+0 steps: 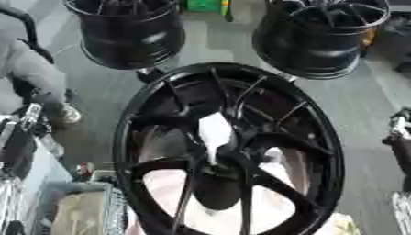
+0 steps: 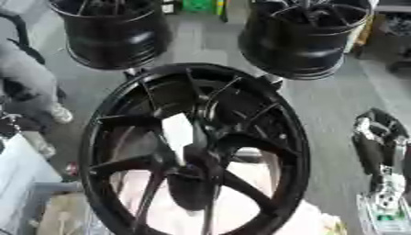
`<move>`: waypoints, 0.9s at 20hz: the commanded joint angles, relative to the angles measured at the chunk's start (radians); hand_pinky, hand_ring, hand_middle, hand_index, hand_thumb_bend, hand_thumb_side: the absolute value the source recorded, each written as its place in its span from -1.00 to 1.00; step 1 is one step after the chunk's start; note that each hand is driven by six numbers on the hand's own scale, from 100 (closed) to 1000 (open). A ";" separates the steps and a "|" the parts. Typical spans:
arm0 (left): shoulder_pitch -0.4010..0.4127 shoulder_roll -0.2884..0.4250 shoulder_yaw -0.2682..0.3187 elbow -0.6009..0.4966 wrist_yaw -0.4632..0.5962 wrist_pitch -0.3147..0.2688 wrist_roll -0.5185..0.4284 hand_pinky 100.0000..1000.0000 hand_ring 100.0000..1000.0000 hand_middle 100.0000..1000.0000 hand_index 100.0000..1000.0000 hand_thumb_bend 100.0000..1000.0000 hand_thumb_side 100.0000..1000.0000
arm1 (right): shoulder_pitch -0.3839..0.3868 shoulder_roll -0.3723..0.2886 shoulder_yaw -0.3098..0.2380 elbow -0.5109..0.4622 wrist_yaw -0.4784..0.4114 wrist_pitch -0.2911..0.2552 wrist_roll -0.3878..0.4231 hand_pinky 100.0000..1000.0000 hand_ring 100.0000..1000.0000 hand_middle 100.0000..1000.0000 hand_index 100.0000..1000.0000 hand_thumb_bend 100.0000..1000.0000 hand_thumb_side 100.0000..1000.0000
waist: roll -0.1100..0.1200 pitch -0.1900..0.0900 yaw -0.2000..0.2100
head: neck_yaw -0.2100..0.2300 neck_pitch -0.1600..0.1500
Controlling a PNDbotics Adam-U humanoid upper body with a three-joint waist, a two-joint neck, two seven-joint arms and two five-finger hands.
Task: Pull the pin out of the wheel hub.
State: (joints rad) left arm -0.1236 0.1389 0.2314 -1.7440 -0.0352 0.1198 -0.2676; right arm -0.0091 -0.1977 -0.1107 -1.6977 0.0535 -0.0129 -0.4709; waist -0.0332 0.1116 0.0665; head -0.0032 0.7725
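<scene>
1. Right robot hand (image 2: 377,142) shows at right edge; finger state unreadable. Left shows at left edge.
2. Wheel (image 1: 229,147) fills centre; whitish pin (image 1: 215,133) at hub.
3. Risk: spokes crowd the pin, fingers could snag.

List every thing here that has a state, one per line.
Wheel hub: lying flat, spokes toward the camera.
White piece at hub centre: in place, upright; possibly the pin.
Two far rims: standing side by side behind the hub.
Right hand: at right edge, away from hub; fingers unclear.
Left hand: at left edge.
</scene>
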 commanded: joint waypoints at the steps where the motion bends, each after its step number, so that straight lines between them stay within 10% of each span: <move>1: -0.005 0.006 -0.001 -0.025 0.003 0.000 -0.002 0.20 -0.09 0.00 0.22 -1.00 0.51 | -0.008 -0.011 -0.005 -0.011 -0.002 0.000 0.002 -0.10 0.33 0.39 0.49 -1.00 -0.11 | 0.000 -0.007 -0.001 | 0.000 -0.002; 18: -0.010 0.010 -0.002 -0.026 0.003 -0.002 -0.004 0.20 -0.08 0.01 0.22 -1.00 0.49 | -0.008 -0.012 -0.007 -0.011 -0.001 0.002 0.002 -0.10 0.33 0.39 0.49 -1.00 -0.11 | 0.000 -0.007 -0.001 | -0.003 -0.002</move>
State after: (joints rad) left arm -0.1249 0.1389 0.2314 -1.7468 -0.0352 0.1196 -0.2680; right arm -0.0090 -0.1976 -0.1108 -1.6977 0.0535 -0.0112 -0.4693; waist -0.0332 0.1117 0.0665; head -0.0043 0.7725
